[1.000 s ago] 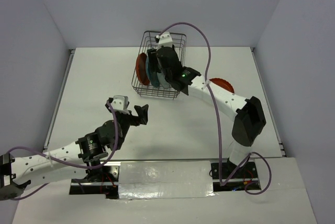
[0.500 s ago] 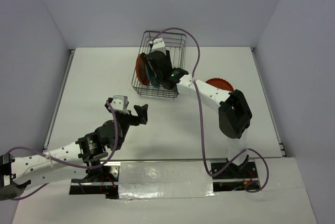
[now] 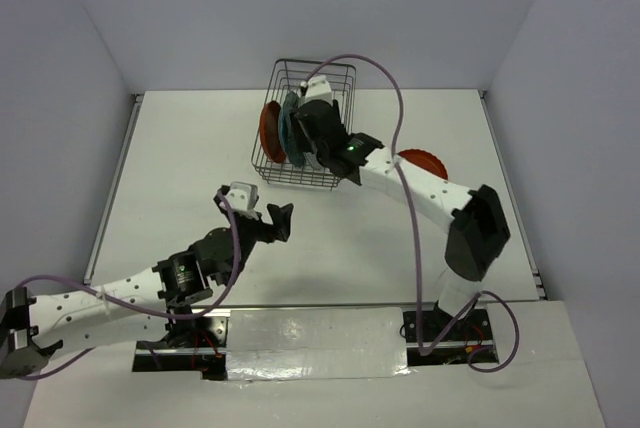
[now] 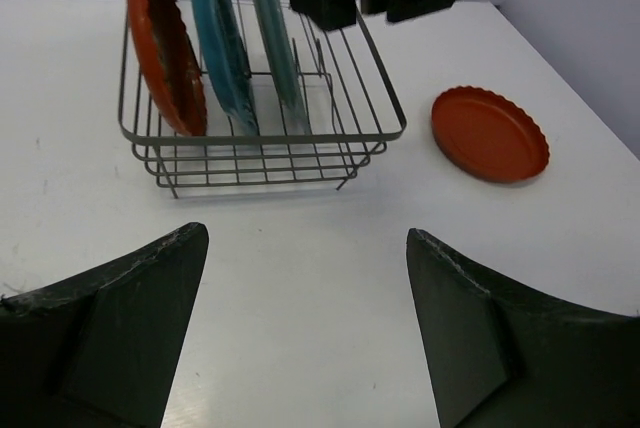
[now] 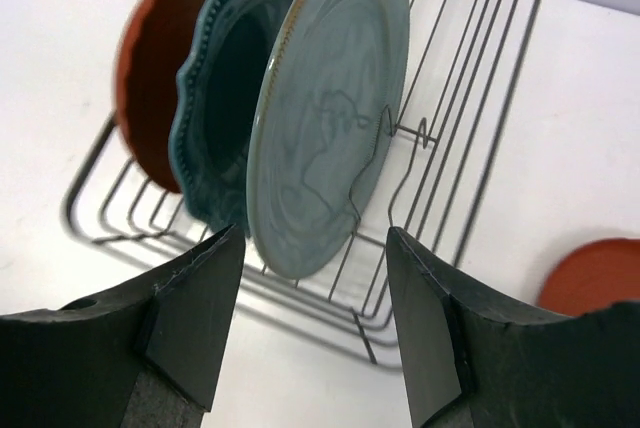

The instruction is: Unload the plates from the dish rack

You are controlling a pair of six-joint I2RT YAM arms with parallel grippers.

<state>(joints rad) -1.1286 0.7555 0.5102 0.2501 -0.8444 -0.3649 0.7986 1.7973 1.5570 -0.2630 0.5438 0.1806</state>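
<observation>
Right tool (image 5: 315,236) hangs released over the rack (image 5: 470,78), jaws parted and clamped on nothing. In its wrist view the pale plate (image 5: 330,128) stands at 12 o'clock from the tool, lower rim right at the mouth of the gap; I cannot tell whether the rim is already inside it, and neither finger looks to be touching.

That plate stands on edge, tilted, its flat face turned toward 3 o'clock. So the thin rim is what I must straddle, and my jaws have to close across the thickness, not the width.

Behind it toward 9 o'clock stand the teal plate (image 5: 215,98) and then the racked orange plate (image 5: 155,78), close together. From above, the pale one is on the 3 o'clock end of the row, the side my right arm comes in from, so I judge it the next to lift.

Left tool (image 3: 268,218) is released too, high over the desk (image 3: 180,178) at 6 o'clock of the rack and well apart from it. The loose orange plate (image 3: 422,161) lies flat at 3 o'clock of the rack.
</observation>
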